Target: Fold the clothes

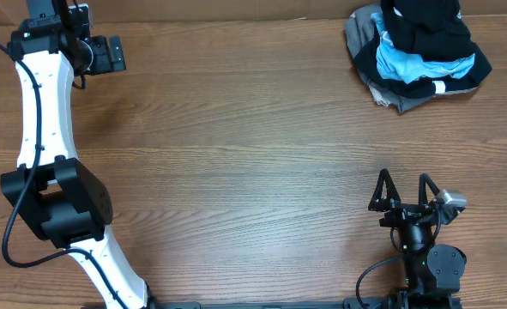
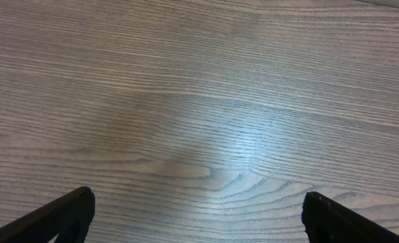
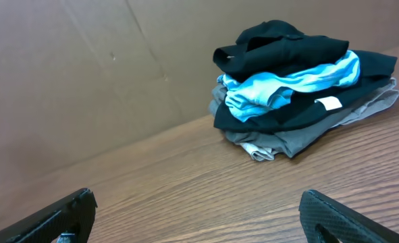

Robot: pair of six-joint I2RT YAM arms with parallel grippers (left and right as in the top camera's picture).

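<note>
The black garment (image 1: 426,27) lies crumpled on top of a pile at the table's far right corner. It also shows in the right wrist view (image 3: 280,47), with a small white label at its lower fold. My left gripper (image 1: 114,53) is open and empty at the far left, over bare wood (image 2: 198,206). My right gripper (image 1: 403,189) is open and empty near the front right edge, well short of the pile (image 3: 198,206).
A light-blue shirt (image 1: 406,65) (image 3: 290,84) and a grey garment (image 1: 389,94) (image 3: 287,138) are bundled in the same pile. A brown cardboard wall (image 3: 84,81) stands behind the wooden table (image 1: 253,172).
</note>
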